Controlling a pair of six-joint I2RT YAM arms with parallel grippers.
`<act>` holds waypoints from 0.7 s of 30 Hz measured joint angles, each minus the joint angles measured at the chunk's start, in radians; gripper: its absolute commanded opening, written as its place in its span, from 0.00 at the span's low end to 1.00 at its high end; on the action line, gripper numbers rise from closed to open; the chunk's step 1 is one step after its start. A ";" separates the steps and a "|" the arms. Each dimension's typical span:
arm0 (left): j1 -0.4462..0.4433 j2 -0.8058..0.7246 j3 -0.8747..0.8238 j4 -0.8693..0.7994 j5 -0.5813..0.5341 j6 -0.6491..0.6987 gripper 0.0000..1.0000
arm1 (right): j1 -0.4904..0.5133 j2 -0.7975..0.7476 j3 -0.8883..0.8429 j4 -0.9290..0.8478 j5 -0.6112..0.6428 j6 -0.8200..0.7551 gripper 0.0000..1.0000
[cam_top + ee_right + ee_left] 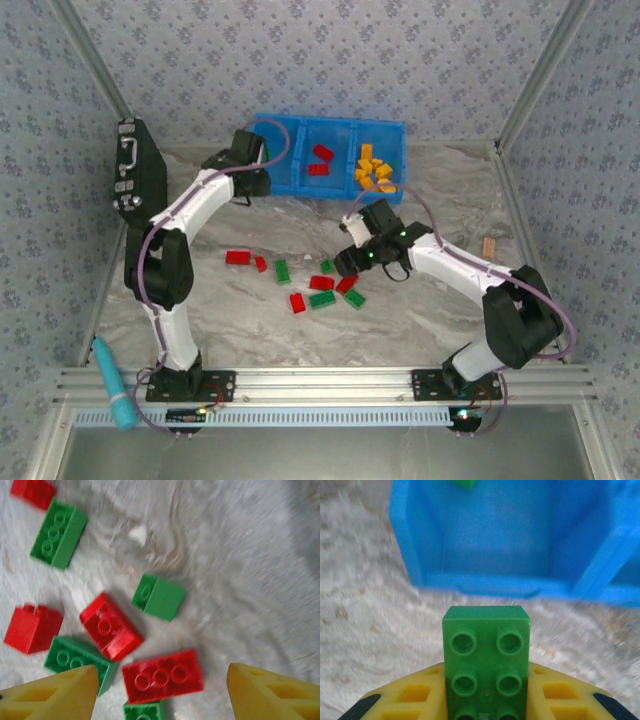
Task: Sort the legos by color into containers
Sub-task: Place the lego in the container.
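The left claw [247, 172] sits at the 9 o'clock end of the blue bin [330, 120], by its left compartment. The middle compartment holds red bricks [320, 160] and the right one holds orange bricks [375, 170]. The right claw [350, 262] hangs over loose red and green legos [322, 283] on the marble table [430, 320].

From the left wrist, the left claw [486, 695] clamps a green brick [486, 650], studs facing the camera. The bin [485, 587] is at 12 o'clock.

From the right wrist, the right claw [162, 695] is spread wide and holds nothing. A red three-stud brick [162, 676] lies between its yellow fingers [55, 695], and a small green brick [158, 596] sits at 12 o'clock.
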 measured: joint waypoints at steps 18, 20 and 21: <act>0.007 0.537 0.656 -0.041 0.016 0.003 0.37 | 0.149 -0.068 -0.111 -0.099 0.148 0.028 0.72; 0.007 0.560 0.685 -0.054 0.020 0.003 0.41 | 0.151 -0.066 -0.114 -0.102 0.154 0.032 0.72; 0.009 0.566 0.696 -0.063 0.023 0.001 0.44 | 0.153 -0.063 -0.114 -0.101 0.157 0.035 0.72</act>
